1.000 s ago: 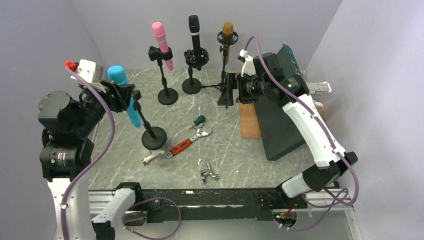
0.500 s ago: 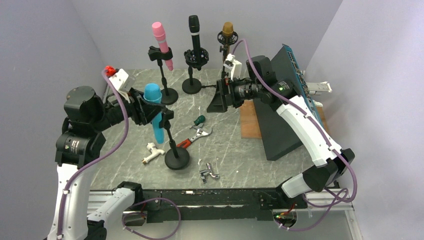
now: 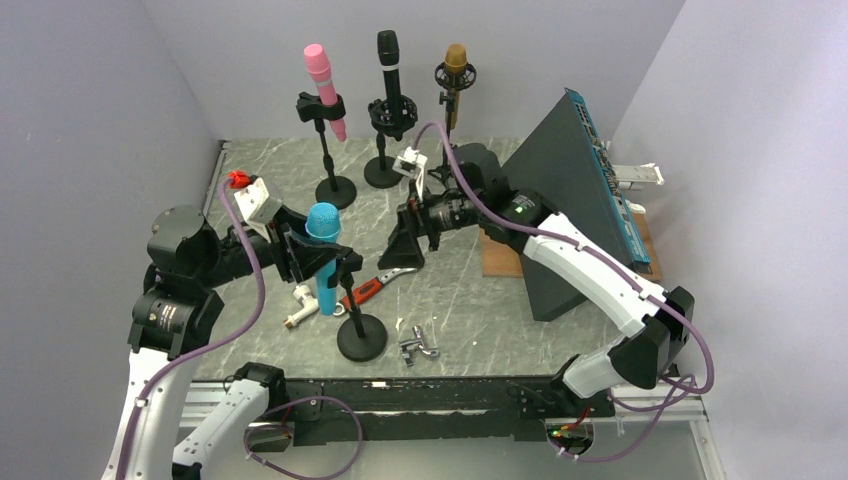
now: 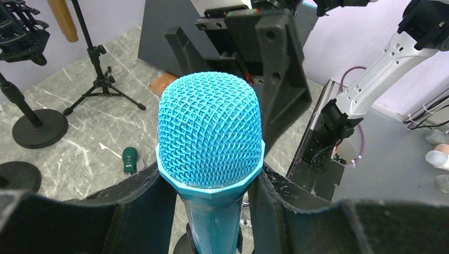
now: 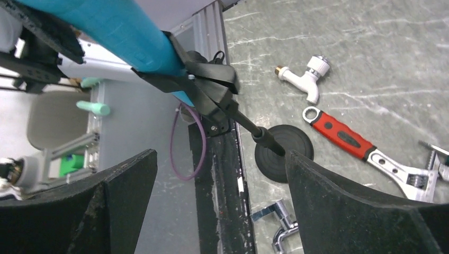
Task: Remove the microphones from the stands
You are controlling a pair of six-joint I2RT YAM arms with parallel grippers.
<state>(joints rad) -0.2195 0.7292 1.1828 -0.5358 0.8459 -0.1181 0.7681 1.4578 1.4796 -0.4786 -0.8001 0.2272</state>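
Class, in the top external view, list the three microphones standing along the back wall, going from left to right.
pink microphone → black microphone → brown microphone

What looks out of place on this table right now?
The stand holding the blue microphone sits alone near the front edge beside a wrench, far from the three other stands behind; the left gripper clamps the microphone.
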